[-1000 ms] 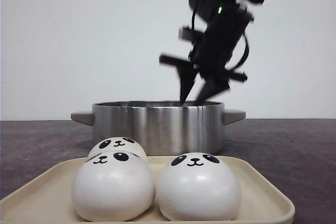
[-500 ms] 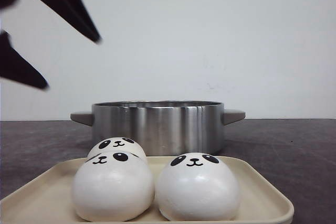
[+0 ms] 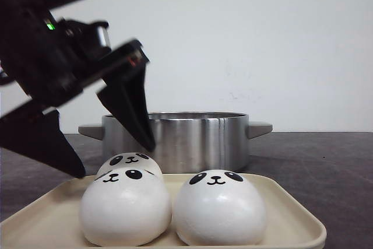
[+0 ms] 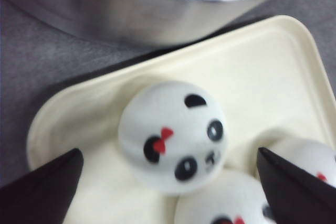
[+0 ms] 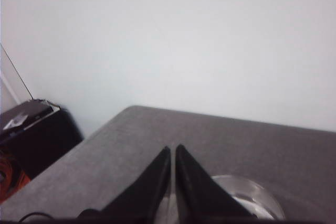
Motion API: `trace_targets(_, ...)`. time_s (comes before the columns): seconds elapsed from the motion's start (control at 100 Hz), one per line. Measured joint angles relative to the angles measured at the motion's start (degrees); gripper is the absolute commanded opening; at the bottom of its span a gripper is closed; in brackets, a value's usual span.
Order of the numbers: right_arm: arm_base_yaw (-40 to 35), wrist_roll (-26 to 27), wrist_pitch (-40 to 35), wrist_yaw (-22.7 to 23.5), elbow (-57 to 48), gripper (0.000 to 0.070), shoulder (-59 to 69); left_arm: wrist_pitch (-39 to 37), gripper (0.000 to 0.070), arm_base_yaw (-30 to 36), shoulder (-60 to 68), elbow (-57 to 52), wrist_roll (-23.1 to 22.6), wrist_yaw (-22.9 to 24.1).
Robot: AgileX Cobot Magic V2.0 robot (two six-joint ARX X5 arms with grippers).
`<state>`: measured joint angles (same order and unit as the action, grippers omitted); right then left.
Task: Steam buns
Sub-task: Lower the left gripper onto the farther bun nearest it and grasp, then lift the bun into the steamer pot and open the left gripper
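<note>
Three white panda-face buns sit on a cream tray (image 3: 291, 217): a rear left bun (image 3: 129, 160), a front left bun (image 3: 125, 211) and a front right bun (image 3: 220, 211). My left gripper (image 3: 115, 160) is open, its fingers on either side of the rear left bun and not touching it. In the left wrist view that bun (image 4: 173, 135) lies between the fingertips (image 4: 47, 187) of the left gripper (image 4: 169, 151). A fourth bun is not visible. My right gripper (image 5: 173, 148) is shut and empty, high above the table and out of the front view.
A steel pot (image 3: 186, 138) with two grey handles stands just behind the tray. It also shows in the left wrist view (image 4: 157, 9) and, in part, in the right wrist view (image 5: 247, 195). A dark grey tabletop (image 3: 326, 161) and a white wall lie beyond.
My right arm has lifted away from the pot and left the front view. My left gripper has come in from the upper left and dropped, open, around the rear left bun.
</note>
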<state>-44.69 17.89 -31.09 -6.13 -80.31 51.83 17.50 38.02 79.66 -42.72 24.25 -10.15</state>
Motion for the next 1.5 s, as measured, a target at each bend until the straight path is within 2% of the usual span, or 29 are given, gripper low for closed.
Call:
trace_targets(0.16,0.0,0.3,-0.5,0.0,0.0,0.0007,0.1,-0.5,0.0617,0.2,4.1,-1.4,2.0,0.1)
trace_targets(0.21,0.0,0.4,-0.5,0.0,0.0,0.0007,0.1,-0.5,0.0575,0.4,4.9,-1.4,2.1,0.2)
trace_targets(0.25,0.0,0.4,-0.5,0.0,0.0,0.0008,0.1,-0.7,0.0519,0.5,5.2,-1.5,2.1,0.2)
trace_targets(0.36,0.0,0.4,-0.7,0.0,0.0,0.0007,0.1,-0.7,0.0277,0.5,5.8,-1.8,2.2,0.2)
trace_targets(0.44,0.0,0.4,-0.9,-0.1,0.0,0.0008,0.1,-0.6,0.0076,0.5,5.9,-1.8,2.3,0.2)
trace_targets(0.46,0.0,0.4,-1.0,-0.1,0.0,0.0008,0.1,-0.6,0.0000,0.5,5.9,-1.8,2.3,0.2)
trace_targets(0.62,0.0,0.4,-1.4,-0.1,0.0,0.0008,0.1,-0.5,0.0009,0.5,5.9,-1.9,2.1,0.2)
trace_targets(0.71,0.0,0.4,-1.9,-0.1,0.0,0.0008,0.1,2.2,0.0009,0.5,5.2,-3.1,2.0,-0.1)
trace_targets(0.87,0.0,0.3,-2.6,-0.1,0.0,0.0008,0.1,6.3,0.0009,1.4,-2.8,-7.8,0.1,0.0)
trace_targets(1.08,0.0,0.1,-2.6,-0.1,0.0,0.0008,0.1,-0.5,0.0009,1.0,-11.0,-15.9,-6.1,6.5)
trace_targets(1.26,0.0,0.1,-2.5,-0.1,0.0,0.0008,0.2,-3.0,0.0009,-3.4,-4.3,-21.4,-12.8,7.5)
trace_targets(1.5,0.0,0.1,-2.5,-0.1,0.0,0.0008,0.8,-3.1,0.0009,-7.5,11.1,-29.3,-15.0,7.2)
